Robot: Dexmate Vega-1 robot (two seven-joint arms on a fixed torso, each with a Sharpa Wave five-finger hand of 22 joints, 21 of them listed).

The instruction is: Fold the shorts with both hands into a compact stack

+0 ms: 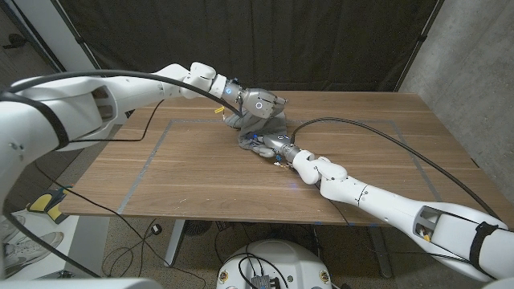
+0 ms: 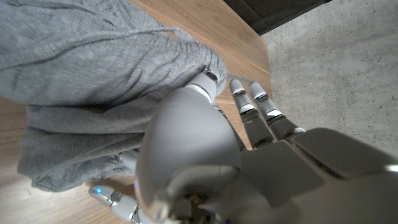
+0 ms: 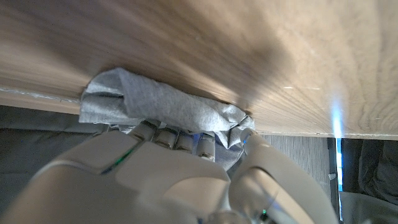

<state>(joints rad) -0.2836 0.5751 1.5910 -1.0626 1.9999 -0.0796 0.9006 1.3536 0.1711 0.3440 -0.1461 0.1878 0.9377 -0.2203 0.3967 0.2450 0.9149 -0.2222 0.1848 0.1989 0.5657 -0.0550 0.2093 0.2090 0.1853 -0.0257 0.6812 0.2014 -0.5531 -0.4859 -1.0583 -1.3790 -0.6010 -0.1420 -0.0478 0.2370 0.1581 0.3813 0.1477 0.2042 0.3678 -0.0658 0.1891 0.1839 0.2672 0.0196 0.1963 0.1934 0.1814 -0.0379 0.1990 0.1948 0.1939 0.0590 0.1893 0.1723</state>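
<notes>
The grey shorts are already bunched up near the wooden table's far edge, the left hand holding the upper part up and the right hand gripping a fold, so only tidying seems left.

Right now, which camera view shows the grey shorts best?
The left wrist view: the shorts fill about a third of it, folds clear. The head view shows a small bundle between both hands. The right wrist view shows one bunched edge.
</notes>
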